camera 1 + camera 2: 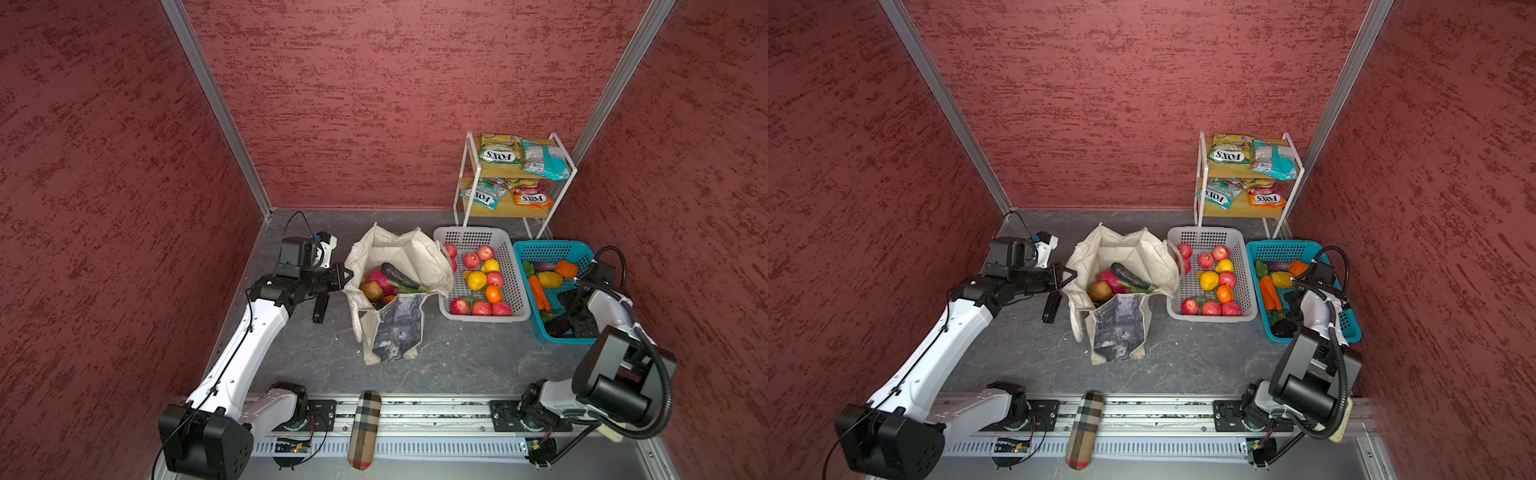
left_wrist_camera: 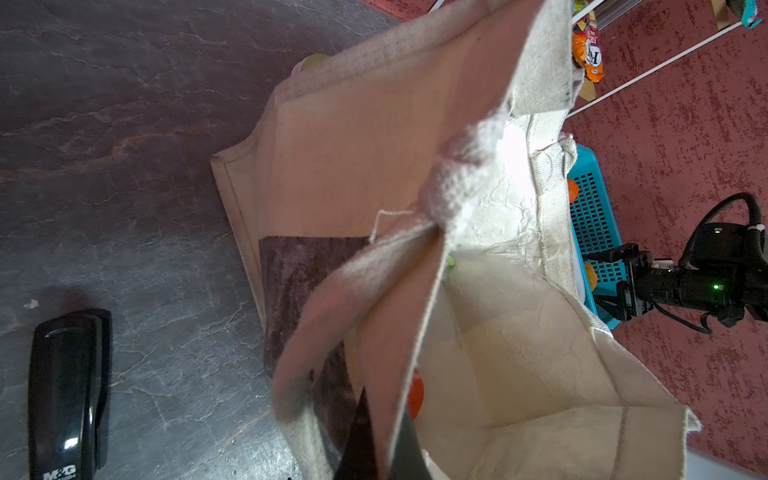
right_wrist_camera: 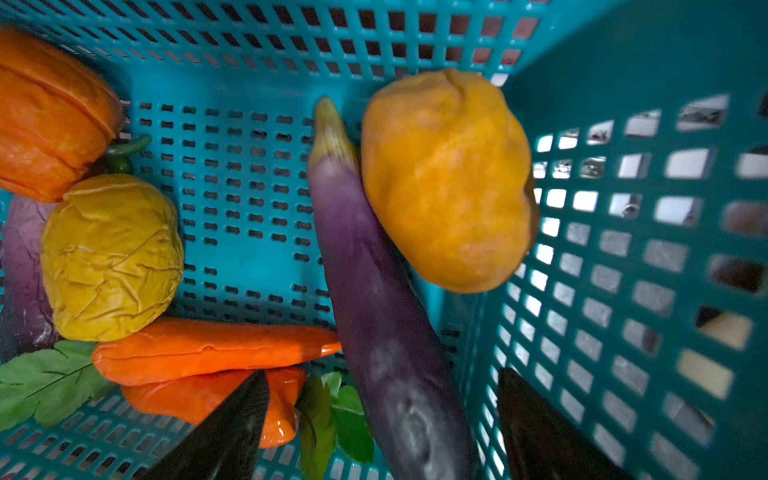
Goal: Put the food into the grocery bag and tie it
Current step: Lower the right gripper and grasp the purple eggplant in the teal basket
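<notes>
- Step: loading, no tying yet. Left pincer (image 2: 384,415) is clamped tight on the rim cloth of the grocery bag (image 1: 392,332), holding its mouth open.
- Bag stands on the counter (image 1: 457,357), just beside the white basket (image 1: 469,239). Inside it: pink dragon fruit (image 1: 376,277), dark eggplant (image 1: 401,276), brown oval fruit (image 1: 371,290).
- Right pincer (image 3: 382,374) is down in the blue basket (image 3: 291,50), jaws spread wide w/ nothing gripped. It straddles a purple eggplant (image 3: 374,270) lying against an orange-yellow lumpy veg (image 3: 449,178).
- Next, prob.: drop a bit, close across the eggplant, lift clear of the basket wall, carry it over the white basket to the bag mouth. Eggplant is long, so a mid-body grip should keep it from tipping.
- FOX'S packets (image 1: 500,151) sit on the rack (image 1: 465,195), not packed; strap handles (image 1: 356,324) hang loose.
- Hard to see: only the left fingertips show at the frame edge, so amt of cloth pinched is unclear. Right pincer is mostly masked by its own arm in both top views. Bag bottom is hidden under the food.
</notes>
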{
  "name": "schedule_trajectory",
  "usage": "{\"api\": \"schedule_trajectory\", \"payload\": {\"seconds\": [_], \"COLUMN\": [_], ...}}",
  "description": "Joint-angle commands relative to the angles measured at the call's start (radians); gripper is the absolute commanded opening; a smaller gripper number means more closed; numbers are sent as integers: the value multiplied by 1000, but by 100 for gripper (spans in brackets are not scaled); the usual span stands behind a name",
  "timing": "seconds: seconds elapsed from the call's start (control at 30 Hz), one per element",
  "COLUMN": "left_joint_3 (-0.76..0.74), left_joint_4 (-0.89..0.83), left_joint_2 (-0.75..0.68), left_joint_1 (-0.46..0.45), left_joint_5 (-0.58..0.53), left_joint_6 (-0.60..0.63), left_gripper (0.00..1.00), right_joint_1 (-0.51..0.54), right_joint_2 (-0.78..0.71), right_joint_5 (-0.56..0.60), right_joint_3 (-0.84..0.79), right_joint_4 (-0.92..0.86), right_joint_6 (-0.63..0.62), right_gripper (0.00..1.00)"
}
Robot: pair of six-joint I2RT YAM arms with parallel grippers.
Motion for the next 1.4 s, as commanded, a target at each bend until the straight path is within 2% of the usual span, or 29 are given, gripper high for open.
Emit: {"api": "schedule_trajectory", "payload": {"seconds": [0.0,0.33,0.43,0.57,0.67,0.93,1.17,1.37], "left_joint_3": [9,12,12,12,12,14,12,12], "left_joint_4": [-4,-13,-13,-13,-12,-14,-13,-13], "left_joint_2": [3,11,11,12,12,10,5,1], "left_joint_1": [-10,-10,-10,-10,-11,-9,-9,-9], "left_joint_5": [2,-9,-14,-13,-16,-18,-19,-16], "left_joint_6": [18,21,22,23,23,23,23,21], "left_gripper": [0,0,0,0,0,0,0,0], "right_joint_1": [-15,-20,-20,-26,-29,-29,-29,-27], "right_joint_2": [33,143,162,170,157,-21,-213,-330], "right_joint_5": [-10,-35,-41,-67,-83,-76,-45,-101], "right_joint_3": [23,26,25,20,20,45,130,205], "right_joint_4": [33,91,107,129,128,71,-41,-113], "right_joint_6": [5,4,-3,-20,-25,-29,-37,-56], "right_gripper": [86,81,74,56,50,36,34,34]}}
